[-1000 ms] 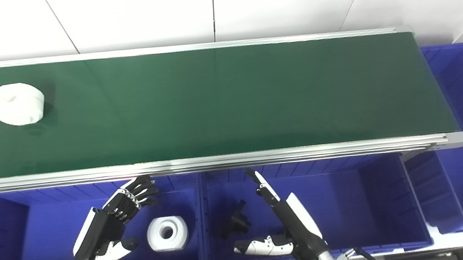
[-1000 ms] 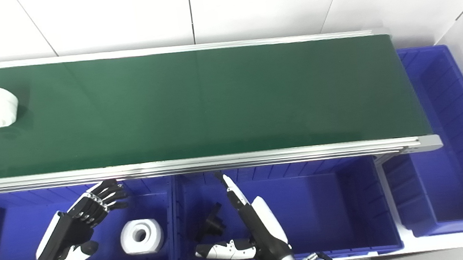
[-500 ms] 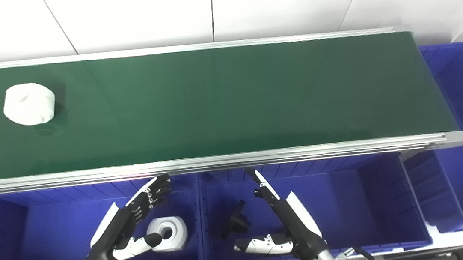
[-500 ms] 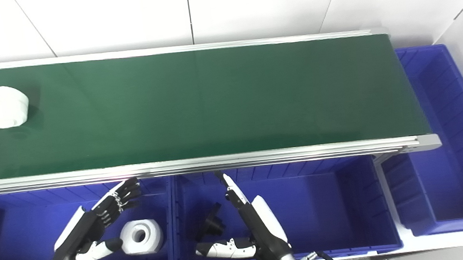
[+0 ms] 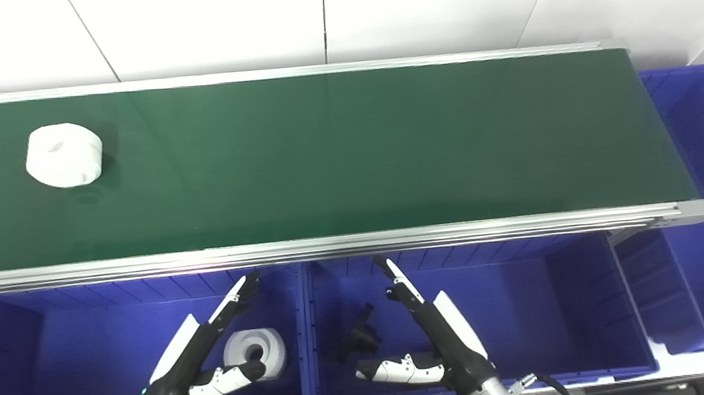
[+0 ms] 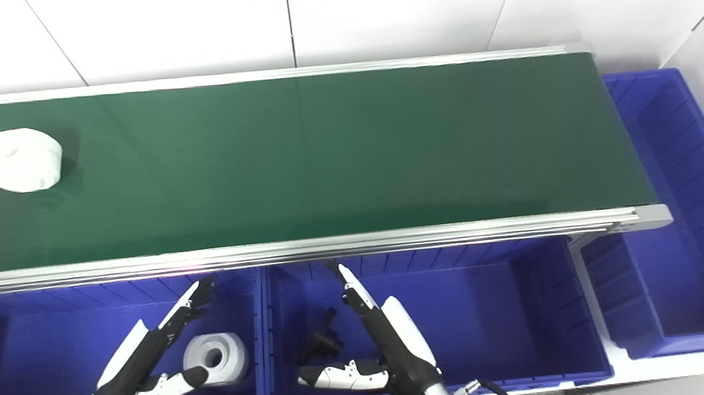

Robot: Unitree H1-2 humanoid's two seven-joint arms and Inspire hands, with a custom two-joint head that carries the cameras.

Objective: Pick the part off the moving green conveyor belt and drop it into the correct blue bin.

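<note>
Nearest the cameras, both hands hover over the blue bins with nothing in them. The left hand [image 5: 201, 354] has its fingers stretched straight toward the belt and its thumb spread out to 3 o'clock, open above the left bin [image 5: 10, 364]. The right hand [image 5: 435, 339] is open as well, fingers straight toward 11 o'clock, thumb spread to 9 o'clock, above the middle bin [image 5: 561, 319].

The left eye view shows the left bin's outer wall at 9 o'clock, which the right eye view cuts off; the right eye view shows more of the wall and floor beyond the end bin [image 6: 685, 188] at 3 o'clock.

In the left bin lies a white ring part [image 5: 256, 353] with its hole upward, just beside the left thumb tip; whether they touch cannot be told. In the middle bin lies a small black part [image 5: 359, 335], at 9 o'clock from the right hand, near its thumb. Nothing can be seen in the end bin.

Farther off runs the green conveyor belt [image 5: 347, 152] behind its metal rail [image 5: 331, 247]. On it, far toward 9 o'clock and well apart from both hands, sits the white part [image 5: 63, 155], a thick round piece.
</note>
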